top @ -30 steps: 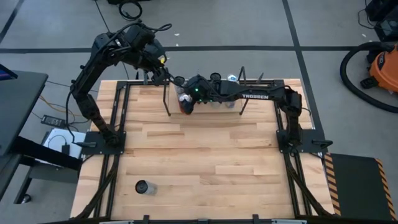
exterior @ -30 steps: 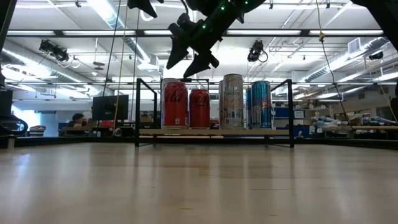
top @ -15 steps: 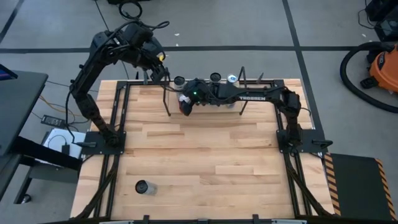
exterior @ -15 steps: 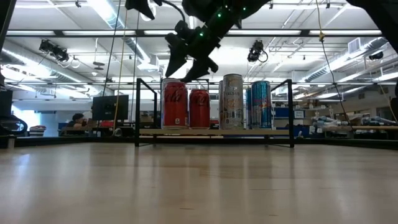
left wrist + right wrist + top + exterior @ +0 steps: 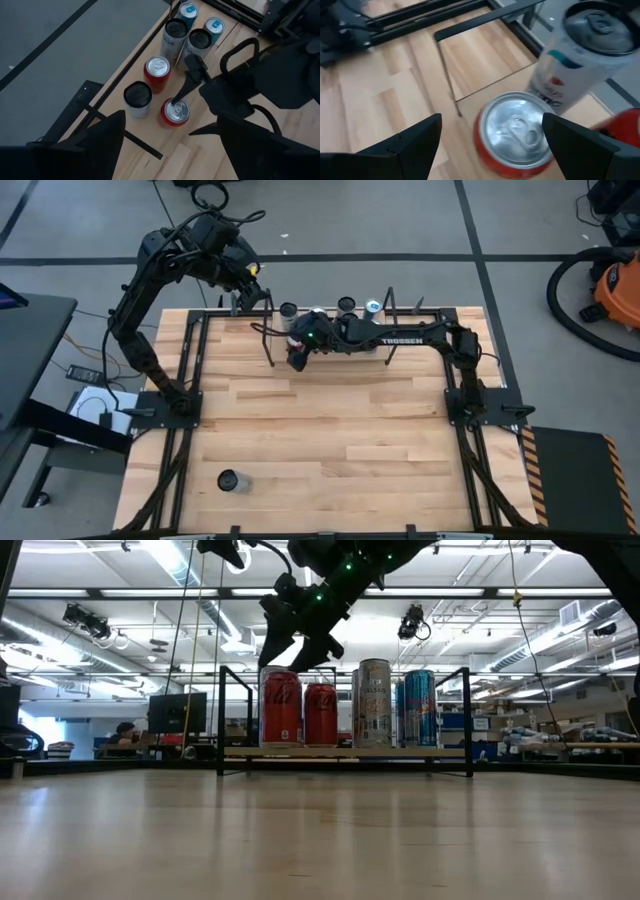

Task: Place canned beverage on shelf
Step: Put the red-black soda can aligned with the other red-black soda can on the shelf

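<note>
The shelf [image 5: 345, 752] stands at the table's far edge, a light board between black rod end frames [image 5: 221, 720]. Several cans stand on it: two red ones [image 5: 281, 708] [image 5: 320, 714], a tall silver one [image 5: 373, 703] and a blue one [image 5: 420, 707]. My right gripper [image 5: 297, 352] hangs open just above the red can at the shelf's left end [image 5: 517, 132], one finger on either side and apart from it. A tall white can [image 5: 580, 45] stands beside that red can. My left gripper [image 5: 252, 298] is open and empty, high above the shelf's far left end, looking down on the cans [image 5: 175, 112].
A dark can [image 5: 230, 480] stands alone near the table's near left corner. The two arms' bases [image 5: 175, 402] [image 5: 470, 405] stand at the left and right sides. The wide middle of the wooden tabletop [image 5: 330, 430] lies between them.
My right gripper has drifted a little toward the table's left edge above the red cans, staying open. My left gripper has barely moved. The cans have not moved.
</note>
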You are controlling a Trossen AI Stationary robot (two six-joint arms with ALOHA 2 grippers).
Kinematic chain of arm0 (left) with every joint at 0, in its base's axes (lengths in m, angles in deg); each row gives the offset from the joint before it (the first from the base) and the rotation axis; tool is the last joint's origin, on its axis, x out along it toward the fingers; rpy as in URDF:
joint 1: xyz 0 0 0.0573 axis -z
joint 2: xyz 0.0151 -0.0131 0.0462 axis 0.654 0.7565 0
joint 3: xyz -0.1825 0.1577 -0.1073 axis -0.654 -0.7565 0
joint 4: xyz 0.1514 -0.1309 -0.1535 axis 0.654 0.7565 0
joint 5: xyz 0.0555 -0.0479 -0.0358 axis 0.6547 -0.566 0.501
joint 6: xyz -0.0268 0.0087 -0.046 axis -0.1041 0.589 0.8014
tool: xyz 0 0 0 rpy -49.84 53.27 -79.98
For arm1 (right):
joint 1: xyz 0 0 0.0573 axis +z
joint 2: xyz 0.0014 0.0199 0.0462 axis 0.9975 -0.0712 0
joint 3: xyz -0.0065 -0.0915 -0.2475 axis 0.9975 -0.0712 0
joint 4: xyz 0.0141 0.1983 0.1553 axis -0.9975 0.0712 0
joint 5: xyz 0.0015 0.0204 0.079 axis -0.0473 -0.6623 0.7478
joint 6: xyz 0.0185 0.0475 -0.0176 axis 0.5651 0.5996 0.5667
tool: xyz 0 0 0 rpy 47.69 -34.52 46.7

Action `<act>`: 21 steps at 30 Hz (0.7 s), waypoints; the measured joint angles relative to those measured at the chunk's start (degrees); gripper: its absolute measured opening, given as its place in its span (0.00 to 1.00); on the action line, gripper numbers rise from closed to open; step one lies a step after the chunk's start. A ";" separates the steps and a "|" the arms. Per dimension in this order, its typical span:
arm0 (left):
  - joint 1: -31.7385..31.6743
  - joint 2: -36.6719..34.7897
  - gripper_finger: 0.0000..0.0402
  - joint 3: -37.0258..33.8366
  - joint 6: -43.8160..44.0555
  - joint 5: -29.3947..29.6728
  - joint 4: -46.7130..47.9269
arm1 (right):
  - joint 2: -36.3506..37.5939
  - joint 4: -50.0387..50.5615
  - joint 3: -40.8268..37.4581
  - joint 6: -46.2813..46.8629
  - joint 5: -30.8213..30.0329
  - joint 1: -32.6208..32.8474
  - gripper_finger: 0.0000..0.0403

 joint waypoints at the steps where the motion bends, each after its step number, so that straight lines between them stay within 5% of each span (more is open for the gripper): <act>1: 0.00 0.04 0.79 0.00 0.00 0.00 0.00 | 0.00 -0.05 0.07 0.00 0.60 0.10 0.88; 8: -0.04 0.09 0.79 0.00 0.02 0.00 0.00 | 0.55 1.63 2.38 -1.30 -3.80 0.50 0.88; 21: -0.02 0.09 0.79 0.00 0.04 0.00 0.00 | 0.15 2.98 0.85 -0.01 -0.66 -1.49 0.88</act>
